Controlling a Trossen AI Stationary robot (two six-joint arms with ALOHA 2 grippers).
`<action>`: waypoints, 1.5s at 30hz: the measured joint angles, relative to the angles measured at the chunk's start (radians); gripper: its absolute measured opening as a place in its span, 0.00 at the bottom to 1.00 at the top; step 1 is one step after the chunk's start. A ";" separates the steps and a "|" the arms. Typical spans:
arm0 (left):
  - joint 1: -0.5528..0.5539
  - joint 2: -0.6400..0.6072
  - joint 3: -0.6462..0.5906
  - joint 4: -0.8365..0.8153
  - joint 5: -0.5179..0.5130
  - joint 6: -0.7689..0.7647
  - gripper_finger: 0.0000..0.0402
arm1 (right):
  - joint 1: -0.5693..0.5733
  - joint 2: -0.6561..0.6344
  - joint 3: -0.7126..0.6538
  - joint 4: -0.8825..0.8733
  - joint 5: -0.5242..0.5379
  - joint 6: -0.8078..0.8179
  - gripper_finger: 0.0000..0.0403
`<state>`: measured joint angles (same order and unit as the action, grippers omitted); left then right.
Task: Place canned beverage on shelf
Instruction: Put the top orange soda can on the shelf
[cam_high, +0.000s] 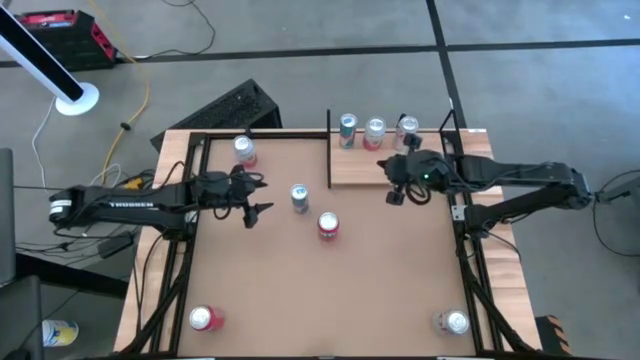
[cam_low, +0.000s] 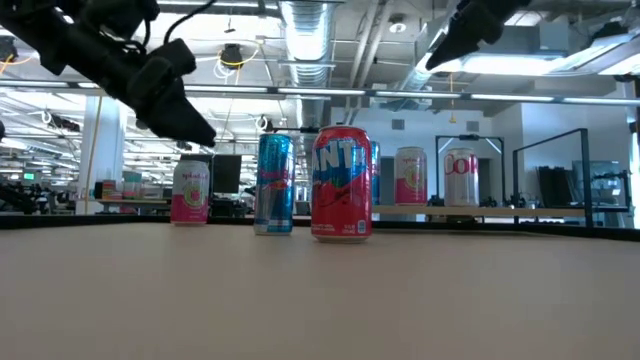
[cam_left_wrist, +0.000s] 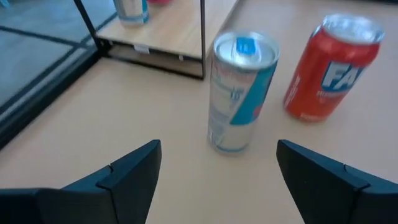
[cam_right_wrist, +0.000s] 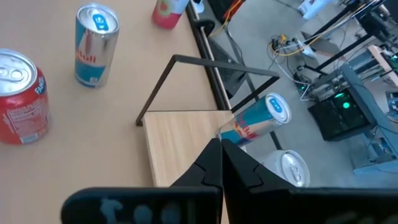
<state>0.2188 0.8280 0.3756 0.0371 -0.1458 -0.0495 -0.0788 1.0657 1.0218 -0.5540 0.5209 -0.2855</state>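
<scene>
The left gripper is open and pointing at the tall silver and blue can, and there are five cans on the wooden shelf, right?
Almost. The left gripper is open toward the silver and blue can, but the high view shows three cans on the shelf, not five.

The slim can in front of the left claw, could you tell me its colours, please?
The slim can is silver and blue, seen best in the left wrist view.
</scene>
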 joint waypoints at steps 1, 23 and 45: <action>0.000 0.014 0.000 -0.001 0.002 0.000 0.76 | 0.000 0.006 0.000 0.001 0.000 0.000 0.05; 0.000 0.106 0.000 0.018 -0.011 0.013 0.76 | 0.367 0.027 0.000 0.012 -0.009 0.081 0.05; -0.001 0.108 0.000 -0.025 0.044 0.000 0.76 | 0.334 0.367 0.009 0.350 -0.086 0.052 0.22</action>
<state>0.2179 0.9363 0.3759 0.0124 -0.1023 -0.0491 0.2553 1.4328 1.0313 -0.2041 0.4353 -0.2340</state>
